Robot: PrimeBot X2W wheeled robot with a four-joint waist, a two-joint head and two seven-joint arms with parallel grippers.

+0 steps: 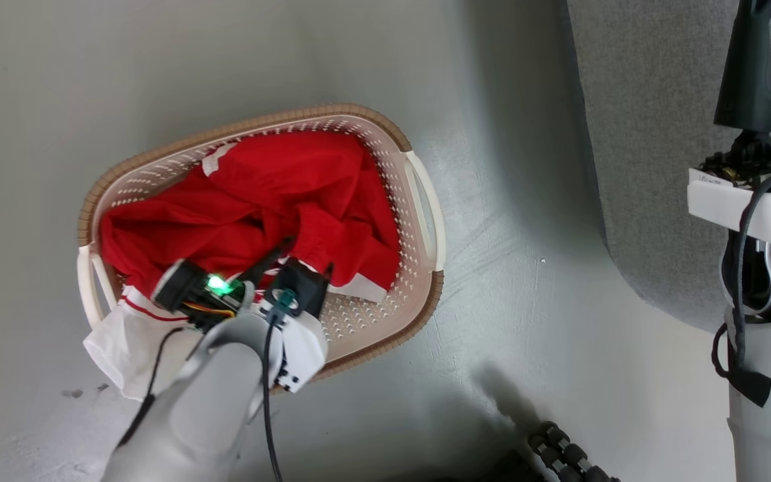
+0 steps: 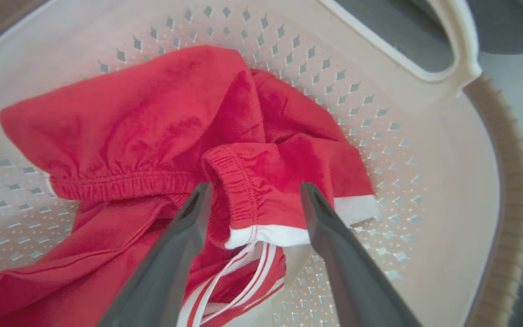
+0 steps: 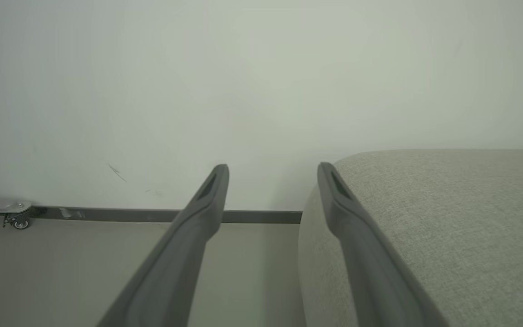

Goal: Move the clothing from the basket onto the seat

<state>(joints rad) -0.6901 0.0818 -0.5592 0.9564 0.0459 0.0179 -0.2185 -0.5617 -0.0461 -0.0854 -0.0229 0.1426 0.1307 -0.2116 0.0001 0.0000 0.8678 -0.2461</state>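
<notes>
On the grey floor (image 1: 526, 301), the basket (image 1: 359, 314), with a strip of bare floor between it and the seat (image 1: 646, 134). Inside the basket, the clothing (image 1: 258, 194), heaped and crumpled over most of the bottom. A white part of it draped over the brown rim, just beside one white handle (image 1: 88, 281).

Down inside the basket, over one side of the heap, the left end effector (image 2: 256, 188). Fingers spread wide, one on each side of a gathered red fold with a white band along its hem. Hard to tell from the left wrist view whether either fingertip presses the fabric; not pinched shut on it, at any rate. Under that fold, thin white stripes on red. Beyond the heap, perforated cream wall and another handle at the rim.

Up in the air beside the seat's rounded edge, the right end effector (image 3: 273, 168), likewise spread and gripping nothing. One finger against the pale wall (image 3: 243, 91), the other across the seat's corner. Along the floor's far edge, at the foot of the wall, a dark skirting strip (image 3: 130, 214). At the strip's far end from the seat, a small caster wheel (image 3: 18, 222).
</notes>
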